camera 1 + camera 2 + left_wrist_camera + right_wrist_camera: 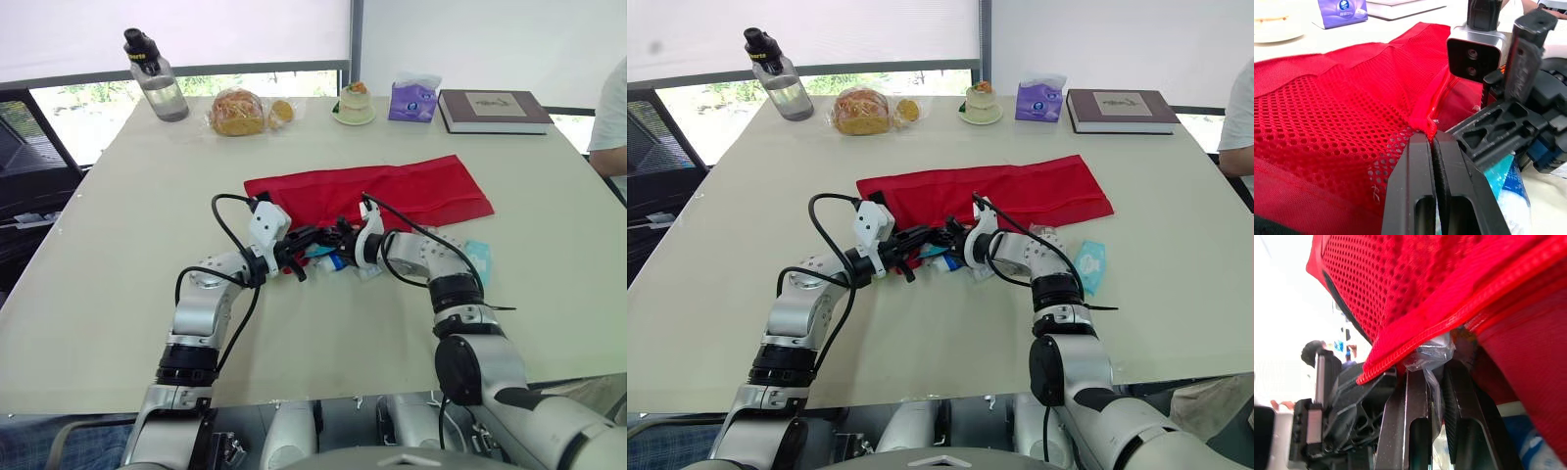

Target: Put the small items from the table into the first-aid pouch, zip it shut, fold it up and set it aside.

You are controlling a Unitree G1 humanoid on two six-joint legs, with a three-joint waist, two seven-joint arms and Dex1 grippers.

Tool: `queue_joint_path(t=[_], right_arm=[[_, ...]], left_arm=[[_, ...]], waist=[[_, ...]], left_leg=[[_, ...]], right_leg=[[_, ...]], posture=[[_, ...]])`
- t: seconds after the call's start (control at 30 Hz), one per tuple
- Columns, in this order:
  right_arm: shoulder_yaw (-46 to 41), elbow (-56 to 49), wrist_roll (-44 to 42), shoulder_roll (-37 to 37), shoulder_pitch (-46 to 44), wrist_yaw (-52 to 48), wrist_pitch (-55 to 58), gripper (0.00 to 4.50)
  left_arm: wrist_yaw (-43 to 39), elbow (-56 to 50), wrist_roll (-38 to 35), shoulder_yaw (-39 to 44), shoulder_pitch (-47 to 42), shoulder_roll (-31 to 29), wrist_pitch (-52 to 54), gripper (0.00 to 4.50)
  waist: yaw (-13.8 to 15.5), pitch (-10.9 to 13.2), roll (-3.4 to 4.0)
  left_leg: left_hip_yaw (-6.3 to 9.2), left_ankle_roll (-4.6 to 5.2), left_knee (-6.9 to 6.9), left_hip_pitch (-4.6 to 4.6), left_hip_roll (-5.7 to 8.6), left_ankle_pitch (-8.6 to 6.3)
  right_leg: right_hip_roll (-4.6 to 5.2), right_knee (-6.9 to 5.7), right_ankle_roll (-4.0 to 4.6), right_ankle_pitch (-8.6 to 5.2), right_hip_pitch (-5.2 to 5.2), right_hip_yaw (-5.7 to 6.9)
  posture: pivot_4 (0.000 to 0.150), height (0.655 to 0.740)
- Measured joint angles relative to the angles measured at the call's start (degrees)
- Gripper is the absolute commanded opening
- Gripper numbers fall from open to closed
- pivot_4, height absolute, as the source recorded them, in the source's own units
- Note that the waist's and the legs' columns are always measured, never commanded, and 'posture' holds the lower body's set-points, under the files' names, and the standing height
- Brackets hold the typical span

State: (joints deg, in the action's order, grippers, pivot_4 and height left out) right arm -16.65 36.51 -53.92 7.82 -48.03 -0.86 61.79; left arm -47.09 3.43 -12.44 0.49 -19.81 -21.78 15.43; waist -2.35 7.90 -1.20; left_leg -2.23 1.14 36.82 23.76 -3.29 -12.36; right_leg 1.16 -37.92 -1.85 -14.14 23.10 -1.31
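Left wrist view: left hand (1431, 139) pinches pouch (1327, 107) edge; right hand (1432, 377) opens around packet (1431, 351).

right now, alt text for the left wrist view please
The left end effector is shut on the edge of the red mesh pouch. The right arm's wrist camera faces it close by, beside blue-and-white packets.
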Motion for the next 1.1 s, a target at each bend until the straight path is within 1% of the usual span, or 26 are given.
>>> queue_joint_path(t=[0.07,0.1,0.13,0.17,0.2,0.23,0.6,0.83,1.1], right_arm=[[0.9,-0.4,0.7,0.0,0.0,-0.1,-0.4,0.94],[1.2,-0.6,1.3,0.0,0.1,-0.2,-1.0,1.25],[1.5,-1.4,2.0,0.0,0.1,-0.3,-1.5,1.74],[2.1,-2.4,2.7,0.0,0.1,-0.2,-2.0,2.1],[2.3,-2.9,3.2,0.0,0.2,0.0,-2.1,2.59],[2.5,-3.5,3.4,0.0,0.3,0.0,-2.1,2.92],[3.4,-11.9,4.3,-0.1,4.1,1.6,0.9,2.92],[4.8,-16.8,4.9,-0.2,6.9,0.8,1.9,2.92],[5.0,-20.3,6.2,-0.3,9.1,-1.9,2.8,2.92]], left_arm=[[0.2,0.0,0.0,0.0,0.0,0.0,0.0,0.0],[0.4,0.0,0.0,0.0,0.1,0.0,0.0,0.0],[0.7,0.0,-0.2,0.3,0.0,0.0,-0.3,0.0],[0.7,-0.1,-0.2,0.6,-0.4,0.0,-0.6,0.0],[0.7,-0.1,-0.4,0.8,-0.5,0.0,-0.7,0.0],[0.7,-0.2,-0.8,1.1,-0.7,0.1,-0.8,0.0],[0.5,0.8,-2.5,1.1,-1.2,0.5,0.5,0.0],[-0.2,3.8,-3.4,1.2,-2.5,0.6,0.4,0.0],[-1.8,6.8,-4.8,1.2,-4.0,0.8,-0.2,0.0]], waist=[[0.0,0.0,0.02],[0.0,0.0,0.05],[0.0,0.1,0.09],[0.0,0.1,0.1],[0.0,0.1,0.1],[0.1,0.1,0.1],[0.7,0.1,0.1],[1.2,0.1,0.1],[1.5,0.1,0.1]], left_leg=[[-0.02,0.0,0.0,0.03,0.0,0.0],[-0.02,0.0,0.0,0.05,0.01,0.0],[-0.03,0.0,0.0,0.07,0.01,0.0],[-0.04,0.0,-0.01,0.06,0.01,0.0],[-0.04,0.0,-0.02,0.07,0.01,0.0],[-0.03,0.0,-0.03,0.06,0.01,0.0],[-0.16,0.01,-0.17,0.2,0.24,0.0],[-0.16,0.01,-0.37,0.21,0.26,-0.01],[-0.2,0.01,-0.4,0.27,0.26,0.0]], right_leg=[[0.0,0.0,0.0,0.0,0.04,-0.02],[0.0,0.0,0.0,0.0,0.06,-0.03],[0.01,0.0,-0.01,0.0,0.07,-0.04],[0.01,0.0,-0.01,0.0,0.07,-0.04],[0.01,0.02,-0.01,0.0,0.07,-0.04],[0.03,0.02,-0.01,-0.01,0.07,-0.04],[0.57,0.32,-0.07,-0.04,0.06,0.05],[0.56,0.34,-0.3,0.01,0.14,0.07],[0.57,0.43,-0.32,0.01,0.2,0.06]], posture=[[0.15,0.74],[0.15,0.74],[0.15,0.74],[0.15,0.74],[0.15,0.74],[0.15,0.74],[0.15,0.74],[0.15,0.74],[0.15,0.74]])
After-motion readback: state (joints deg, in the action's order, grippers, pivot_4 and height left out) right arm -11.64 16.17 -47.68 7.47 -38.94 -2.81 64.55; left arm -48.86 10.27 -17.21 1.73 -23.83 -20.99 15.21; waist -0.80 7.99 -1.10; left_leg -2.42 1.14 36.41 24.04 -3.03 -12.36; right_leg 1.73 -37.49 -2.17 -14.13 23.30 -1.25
